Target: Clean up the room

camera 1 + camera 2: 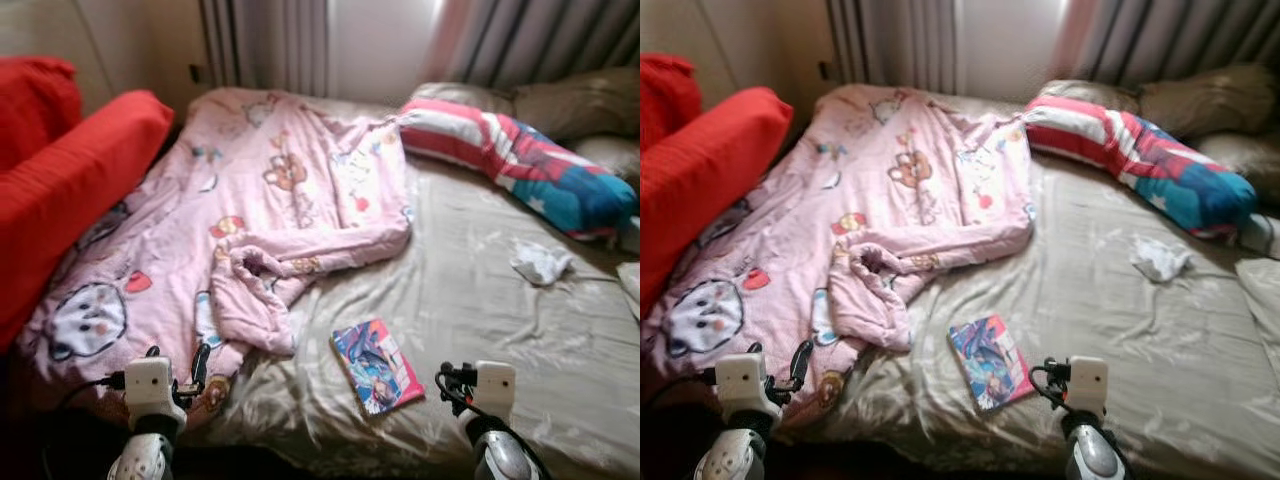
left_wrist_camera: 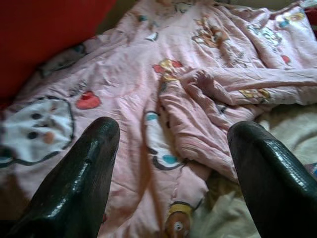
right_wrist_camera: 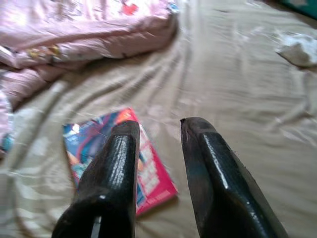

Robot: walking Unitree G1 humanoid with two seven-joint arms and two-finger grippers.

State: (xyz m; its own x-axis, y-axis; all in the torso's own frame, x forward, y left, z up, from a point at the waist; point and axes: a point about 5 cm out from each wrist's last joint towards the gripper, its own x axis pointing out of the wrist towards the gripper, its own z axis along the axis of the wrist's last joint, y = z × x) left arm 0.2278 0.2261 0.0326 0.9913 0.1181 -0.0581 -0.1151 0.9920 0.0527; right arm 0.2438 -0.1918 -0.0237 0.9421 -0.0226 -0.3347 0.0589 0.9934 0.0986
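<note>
**Grippers low at the bed's near edge, book lying between blanket and bare sheet**

Grippers sit closest to the camera, one at each lower corner of the head views. The left gripper (image 2: 168,163) hovers over the near end of the pink blanket, its two black fingers (image 2: 74,183) spread wide apart and holding nothing. The right gripper (image 3: 158,158) hovers above the beige sheet (image 1: 480,300), its fingers set a modest gap apart, also holding nothing; in its wrist view one finger overlaps the edge of the book without any visible grip on it.

The book (image 1: 377,366) lies flat on the sheet near the bed's front edge, just beside the right gripper and a little toward the robot's left of it. It has a bright cover in blue, red and pink. Its long axis runs diagonally: the near end points toward the right gripper, the far end angles up toward the folded edge of the blanket.

The pink blanket (image 1: 270,210), printed with cartoon animals, covers the left half of the bed, with one bunched fold reaching toward the book but not touching it. To its left stands a red cushion (image 1: 70,180). Farther back on the right a small crumpled white tissue (image 1: 541,263) rests on the sheet. Beyond it lies a long striped pillow (image 1: 520,160) in red, white and blue, slanting across the head of the bed, with beige pillows (image 1: 580,105) behind it and grey curtains (image 1: 270,40) at the back.
</note>
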